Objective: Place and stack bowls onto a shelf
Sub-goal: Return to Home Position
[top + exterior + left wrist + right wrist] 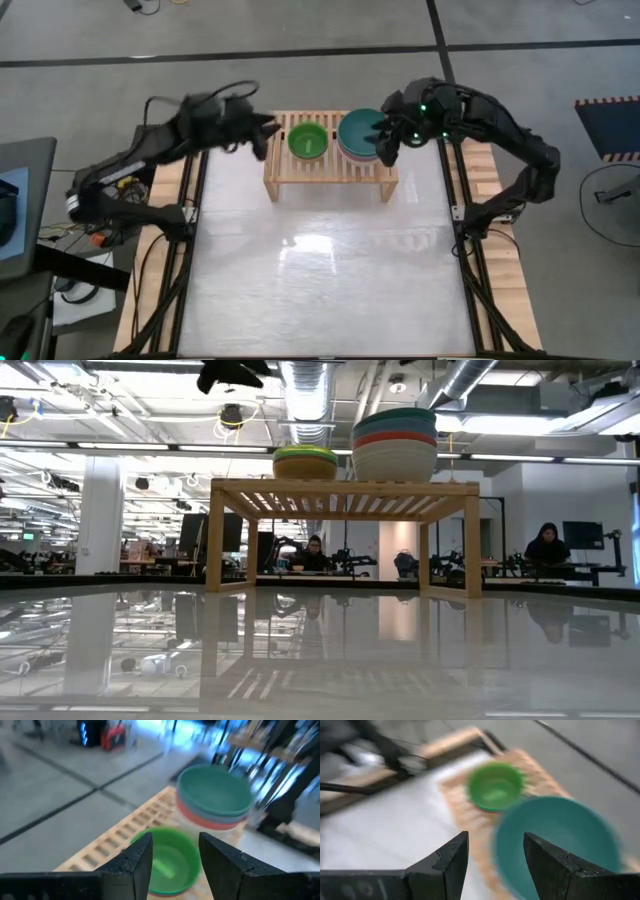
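We've got both stacks on the shelf [330,176], lime green bowl [308,140] left, teal bowl [358,130] right. Our left gripper [262,135] hangs just off the green one's outer side, right gripper [385,147] over the teal rim, both spread apart, empty.

No readable writing

No letters, numbers or brand marks can be made out on the bowls [358,132], the shelf [330,172] or the table [320,270]; the screens [583,535] in the room behind are too small to read.
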Available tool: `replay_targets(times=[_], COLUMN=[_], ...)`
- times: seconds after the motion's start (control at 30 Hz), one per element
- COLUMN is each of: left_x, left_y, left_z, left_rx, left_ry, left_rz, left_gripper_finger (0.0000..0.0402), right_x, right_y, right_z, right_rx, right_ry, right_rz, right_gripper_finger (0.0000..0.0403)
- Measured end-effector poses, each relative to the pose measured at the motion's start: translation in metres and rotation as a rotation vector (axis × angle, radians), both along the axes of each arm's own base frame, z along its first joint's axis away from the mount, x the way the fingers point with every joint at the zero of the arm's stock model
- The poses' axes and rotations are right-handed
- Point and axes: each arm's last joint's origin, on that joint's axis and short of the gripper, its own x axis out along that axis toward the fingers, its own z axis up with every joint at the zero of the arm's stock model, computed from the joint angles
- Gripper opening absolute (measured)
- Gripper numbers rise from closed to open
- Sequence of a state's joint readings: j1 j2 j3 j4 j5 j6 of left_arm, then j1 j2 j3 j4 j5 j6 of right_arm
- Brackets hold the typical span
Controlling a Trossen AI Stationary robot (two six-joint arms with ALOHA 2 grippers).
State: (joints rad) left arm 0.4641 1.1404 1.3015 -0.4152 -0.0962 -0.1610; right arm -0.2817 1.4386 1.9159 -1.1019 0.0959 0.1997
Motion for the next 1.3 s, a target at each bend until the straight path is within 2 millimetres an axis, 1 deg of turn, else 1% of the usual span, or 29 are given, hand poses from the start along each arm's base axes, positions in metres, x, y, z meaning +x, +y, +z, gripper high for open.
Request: replay_targets(times=[0.1,0.2,0.27,0.33,0.4,0.5,0.57,0.6,0.63,0.73,0.77,0.83,0.93,1.03,1.1,1.17,1.23,1.3], left_x=[-0.019,-0.037,-0.049,-0.061,-0.069,-0.07,-0.067,-0.063,-0.061,-0.06,-0.061,-0.063,-0.067,-0.076,-0.081,-0.087,-0.091,-0.094], left_y=[-0.018,-0.036,-0.048,-0.059,-0.065,-0.072,-0.075,-0.076,-0.078,-0.083,-0.085,-0.087,-0.09,-0.093,-0.094,-0.095,-0.097,-0.099], left_z=[-0.014,-0.023,-0.023,-0.019,-0.013,-0.012,-0.013,-0.013,-0.014,-0.017,-0.018,-0.023,-0.042,-0.071,-0.093,-0.114,-0.133,-0.151], left_rx=[0.006,-0.004,0.004,0.014,0.046,0.135,0.143,0.133,0.125,0.158,0.168,0.173,0.175,0.153,0.147,0.16,0.177,0.156], left_ry=[-0.136,-0.235,-0.298,-0.355,-0.384,-0.352,-0.341,-0.341,-0.339,-0.295,-0.283,-0.259,-0.286,-0.375,-0.452,-0.505,-0.495,-0.44], left_rz=[-0.028,-0.07,-0.112,-0.152,-0.191,-0.287,-0.33,-0.341,-0.359,-0.41,-0.411,-0.414,-0.427,-0.437,-0.432,-0.449,-0.511,-0.554], left_gripper_finger=[0.0144,0.0144,0.0144,0.0144,0.0144,0.0144,0.0144,0.0143,0.0141,0.0128,0.0121,0.0103,0.0073,0.0043,0.0025,0.0011,0.0003,0.0001], right_x=[0.0,-0.005,-0.008,-0.012,-0.014,-0.014,-0.013,-0.012,-0.012,-0.022,-0.027,-0.034,-0.041,-0.055,-0.064,-0.072,-0.077,-0.082], right_y=[0.005,0.011,0.016,0.02,0.022,0.022,0.021,0.022,0.026,0.045,0.05,0.057,0.066,0.074,0.077,0.076,0.076,0.075], right_z=[-0.007,-0.014,-0.019,-0.02,-0.021,-0.028,-0.034,-0.035,-0.033,-0.035,-0.038,-0.053,-0.075,-0.088,-0.101,-0.118,-0.136,-0.154], right_rx=[0.035,-0.001,-0.019,-0.022,0.001,0.015,0.084,0.106,0.106,0.019,0.0,-0.003,-0.015,-0.015,0.002,0.023,0.034,0.04], right_ry=[-0.164,-0.308,-0.379,-0.429,-0.451,-0.393,-0.369,-0.387,-0.422,-0.509,-0.532,-0.548,-0.635,-0.765,-0.78,-0.759,-0.722,-0.695], right_rz=[0.13,0.291,0.348,0.355,0.349,0.3,0.237,0.241,0.286,0.427,0.456,0.489,0.508,0.522,0.524,0.485,0.476,0.473], right_gripper_finger=[0.0214,0.0214,0.0212,0.0207,0.0199,0.0185,0.017,0.0159,0.0148,0.0107,0.0092,0.0063,0.0021,0.0018,0.0024,0.0025,0.002,0.0018])
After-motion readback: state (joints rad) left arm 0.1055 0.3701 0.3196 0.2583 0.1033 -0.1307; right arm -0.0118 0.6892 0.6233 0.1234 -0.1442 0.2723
